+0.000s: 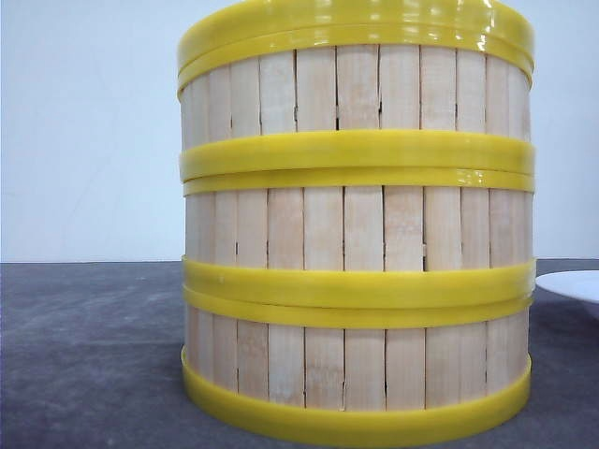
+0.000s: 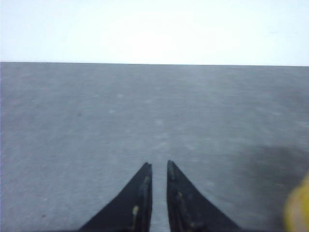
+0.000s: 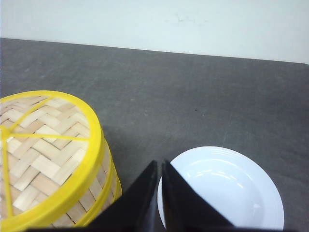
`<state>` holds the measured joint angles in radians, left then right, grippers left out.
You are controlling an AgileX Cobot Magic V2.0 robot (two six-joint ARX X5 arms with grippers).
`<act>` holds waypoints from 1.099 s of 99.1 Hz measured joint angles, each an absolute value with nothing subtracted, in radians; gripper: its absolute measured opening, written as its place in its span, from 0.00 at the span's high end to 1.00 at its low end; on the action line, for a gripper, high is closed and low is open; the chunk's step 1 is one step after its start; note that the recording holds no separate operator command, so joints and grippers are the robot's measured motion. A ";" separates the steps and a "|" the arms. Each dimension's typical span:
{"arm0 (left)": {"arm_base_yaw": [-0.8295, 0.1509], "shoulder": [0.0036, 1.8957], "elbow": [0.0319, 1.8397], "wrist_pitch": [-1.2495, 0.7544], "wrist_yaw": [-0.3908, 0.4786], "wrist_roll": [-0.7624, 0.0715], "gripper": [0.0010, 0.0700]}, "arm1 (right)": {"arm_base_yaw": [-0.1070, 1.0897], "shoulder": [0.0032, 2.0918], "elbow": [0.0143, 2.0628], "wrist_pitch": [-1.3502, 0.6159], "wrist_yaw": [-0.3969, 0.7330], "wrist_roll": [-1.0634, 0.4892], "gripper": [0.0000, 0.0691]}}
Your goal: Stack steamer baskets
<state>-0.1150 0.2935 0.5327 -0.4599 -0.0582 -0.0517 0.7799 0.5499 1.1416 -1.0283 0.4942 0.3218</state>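
Note:
Three steamer baskets stand stacked in one column close in the front view: the top (image 1: 356, 89), middle (image 1: 356, 229) and bottom (image 1: 356, 369) one. A yellow-rimmed woven lid (image 3: 43, 145) caps the column. My right gripper (image 3: 160, 163) is shut and holds nothing; it hovers higher than the lid, beside the top basket's wall (image 3: 104, 179). My left gripper (image 2: 159, 165) is high over bare table, fingers nearly together with nothing between them. A blurred yellow rim (image 2: 299, 208) shows at that view's edge. Neither gripper appears in the front view.
A white plate (image 3: 231, 188) lies on the dark grey table (image 3: 193, 96) just right of the stack, its edge under my right fingers. Its rim (image 1: 571, 283) also shows in the front view. A pale wall closes the table's far side.

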 joint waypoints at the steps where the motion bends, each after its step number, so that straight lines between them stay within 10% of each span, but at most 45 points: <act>1: -0.110 0.286 0.517 -0.448 -0.058 -0.051 0.97 | 0.780 0.550 1.142 -1.028 0.494 0.322 0.98; 36: -0.035 0.024 0.057 -0.257 -0.058 -0.033 0.97 | 0.780 0.550 1.142 -1.029 0.494 0.322 0.98; 109: -0.035 0.004 0.041 -0.205 -0.056 -0.018 0.97 | 0.780 0.550 1.142 -1.027 0.495 0.322 0.98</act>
